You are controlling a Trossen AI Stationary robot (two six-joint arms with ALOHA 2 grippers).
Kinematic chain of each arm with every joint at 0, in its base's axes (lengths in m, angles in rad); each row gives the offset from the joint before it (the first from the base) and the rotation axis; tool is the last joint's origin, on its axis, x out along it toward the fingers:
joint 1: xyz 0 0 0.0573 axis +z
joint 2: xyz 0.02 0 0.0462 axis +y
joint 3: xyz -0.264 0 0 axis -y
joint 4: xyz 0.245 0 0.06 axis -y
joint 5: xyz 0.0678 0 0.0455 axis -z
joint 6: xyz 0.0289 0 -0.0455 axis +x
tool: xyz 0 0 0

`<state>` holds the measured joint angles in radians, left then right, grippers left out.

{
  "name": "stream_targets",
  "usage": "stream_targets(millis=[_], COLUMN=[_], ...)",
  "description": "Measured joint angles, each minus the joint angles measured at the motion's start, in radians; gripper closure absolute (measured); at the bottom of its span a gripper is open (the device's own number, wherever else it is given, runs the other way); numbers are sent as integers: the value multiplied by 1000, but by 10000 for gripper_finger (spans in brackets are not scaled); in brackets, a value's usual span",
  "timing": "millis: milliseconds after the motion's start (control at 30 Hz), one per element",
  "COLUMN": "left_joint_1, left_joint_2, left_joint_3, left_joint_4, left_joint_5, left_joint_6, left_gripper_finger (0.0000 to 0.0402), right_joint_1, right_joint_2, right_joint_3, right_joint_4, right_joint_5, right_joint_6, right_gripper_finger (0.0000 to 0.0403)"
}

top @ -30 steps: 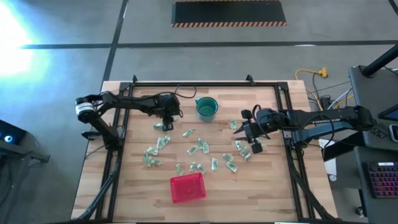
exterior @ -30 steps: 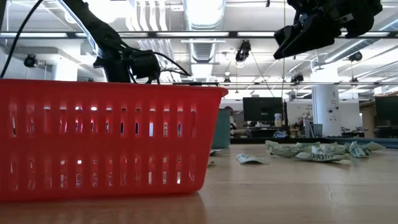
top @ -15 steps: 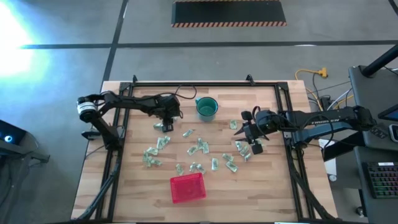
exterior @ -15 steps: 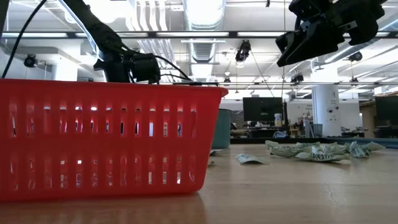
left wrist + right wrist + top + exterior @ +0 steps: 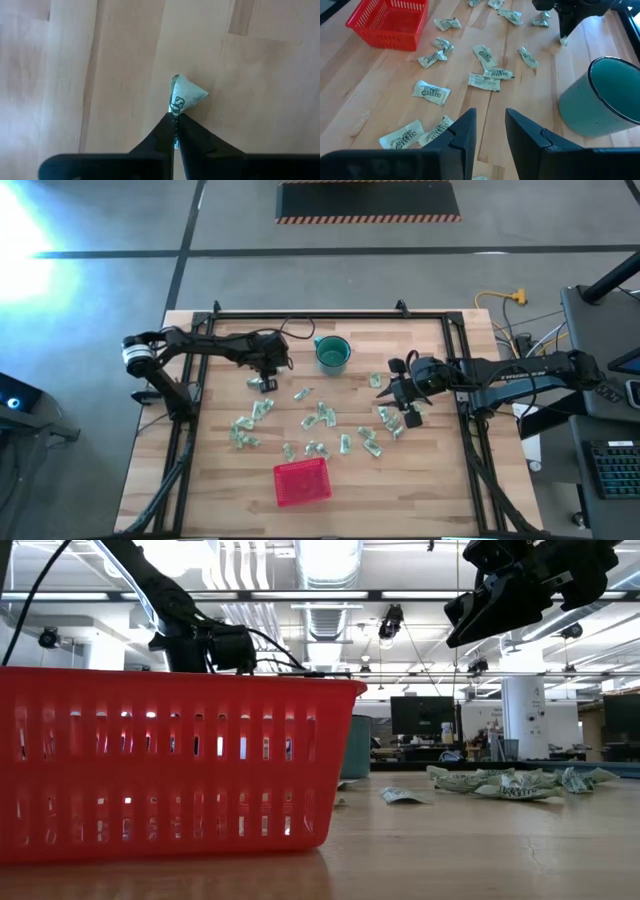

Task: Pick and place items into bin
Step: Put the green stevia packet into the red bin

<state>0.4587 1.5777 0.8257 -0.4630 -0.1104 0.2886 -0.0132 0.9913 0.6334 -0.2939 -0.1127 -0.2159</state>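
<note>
My left gripper (image 5: 175,120) is pinched on 1 small pale green wrapped packet (image 5: 184,95), edge only. Thin hold; it may slip during lift toward the red plastic basket (image 5: 301,482).

A strong bluish-white glare washes out the floor (image 5: 30,225) at the high view's upper left corner, while the tabletop (image 5: 210,470) is evenly and softly lit with faint shadows. In the low view, bright ceiling lights (image 5: 325,560) backlight the arms into dark silhouettes, and the near tabletop is blurred.
</note>
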Motion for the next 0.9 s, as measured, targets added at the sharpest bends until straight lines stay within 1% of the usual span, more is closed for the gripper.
stream_targets(millis=[133,267,400,533,700,900], left_joint_1=[-3,-25,-68,-143,-269,-421], left_joint_2=[-36,-104,-193,-281,-371,-412], left_joint_3=[0,0,-1,-1,-25,-45], left_joint_4=[-5,-18,-25,-26,36,128], left_joint_5=[0,4,50,93,101,109], left_joint_6=[-23,-51,-83,-102,-111,-110], left_gripper_finger=[401,401,401,401,401,401], right_joint_1=[0,0,0,0,0,0], right_joint_2=[0,0,0,0,0,0], right_joint_3=[0,0,-2,-3,-6,-13], right_joint_4=[0,0,-1,1,5,35], right_joint_5=[0,0,0,0,0,0], right_joint_6=[5,9,26,26,32,33], right_gripper_finger=[307,310,316,321,326,323])
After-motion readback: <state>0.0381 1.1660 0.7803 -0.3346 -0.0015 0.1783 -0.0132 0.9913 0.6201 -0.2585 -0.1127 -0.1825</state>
